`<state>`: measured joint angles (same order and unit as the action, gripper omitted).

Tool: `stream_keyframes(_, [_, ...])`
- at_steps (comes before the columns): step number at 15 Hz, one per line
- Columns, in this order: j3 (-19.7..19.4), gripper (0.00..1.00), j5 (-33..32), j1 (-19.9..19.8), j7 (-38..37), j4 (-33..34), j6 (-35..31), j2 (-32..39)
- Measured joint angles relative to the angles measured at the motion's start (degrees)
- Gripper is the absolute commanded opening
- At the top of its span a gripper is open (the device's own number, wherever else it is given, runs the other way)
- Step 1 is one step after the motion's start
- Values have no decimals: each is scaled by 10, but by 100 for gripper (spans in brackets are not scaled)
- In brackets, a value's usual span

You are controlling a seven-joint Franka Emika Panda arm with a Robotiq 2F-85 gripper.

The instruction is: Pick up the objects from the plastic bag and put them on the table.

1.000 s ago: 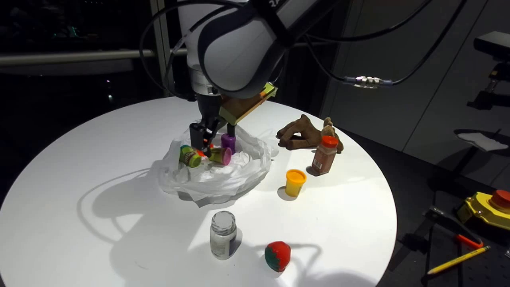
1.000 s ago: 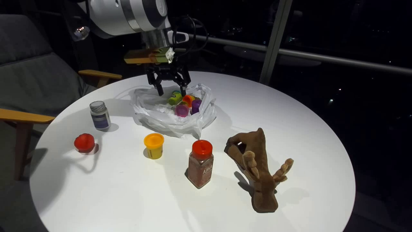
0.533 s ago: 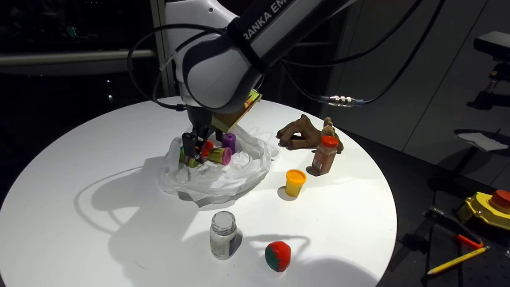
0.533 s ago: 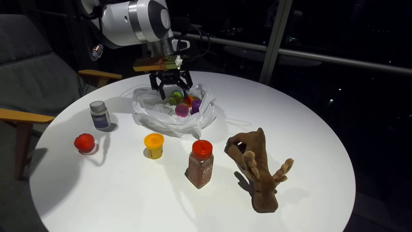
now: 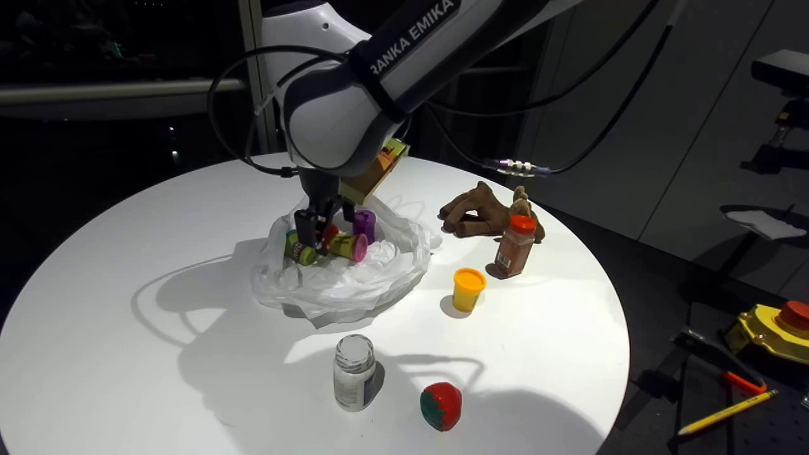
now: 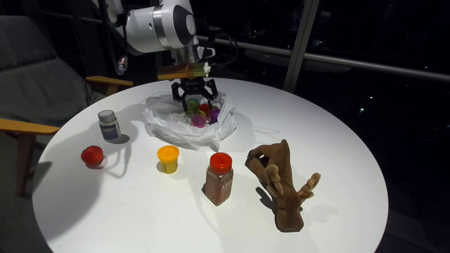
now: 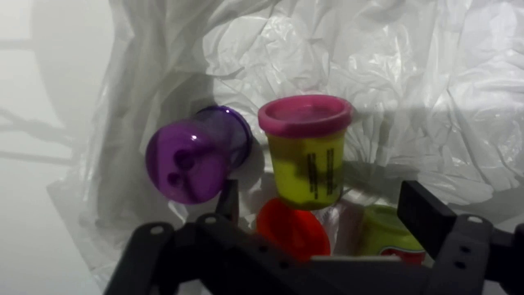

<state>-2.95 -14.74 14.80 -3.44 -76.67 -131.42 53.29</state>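
Observation:
A crumpled white plastic bag (image 5: pixel 344 297) lies open on the table and holds several things. A yellow tub with a pink lid (image 7: pixel 307 159) lies in it, also seen in both exterior views (image 5: pixel 349 248) (image 6: pixel 198 120). A shiny purple container (image 7: pixel 188 164) is left of it in the wrist view. An orange-red round thing (image 7: pixel 292 229) and a green tub (image 7: pixel 387 231) lie lower, partly hidden by the gripper. My gripper (image 6: pixel 198 106) is open and empty, low inside the bag. In the wrist view its fingers (image 7: pixel 321 203) stand wide apart around the pink-lidded tub's lower end.
On the round white table (image 5: pixel 95 284) stand a yellow tub (image 5: pixel 468 291), a red-capped spice jar (image 6: pixel 219 179) and a white bottle (image 5: pixel 354 373). A toy strawberry (image 5: pixel 441 406) and a brown plush moose (image 6: pixel 286 189) lie there too. An armchair (image 6: pixel 31 84) is beside it.
My open gripper has come down into the bag, shifting left then slightly right in an exterior view. The things in the bag and on the table look almost unmoved.

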Motion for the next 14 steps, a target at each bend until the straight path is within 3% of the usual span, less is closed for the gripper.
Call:
stream_keyframes(6, [24, 100, 12, -23, 25, 25, 33, 18])
stream_keyframes(7, [27, 94, 15, -25, 27, 31, 38, 22])
stream_keyframes(8, [29, 74, 18, -27, 29, 35, 43, 27])
stream_keyframes(14, [32, 28, 24, -29, 32, 62, 62, 47])
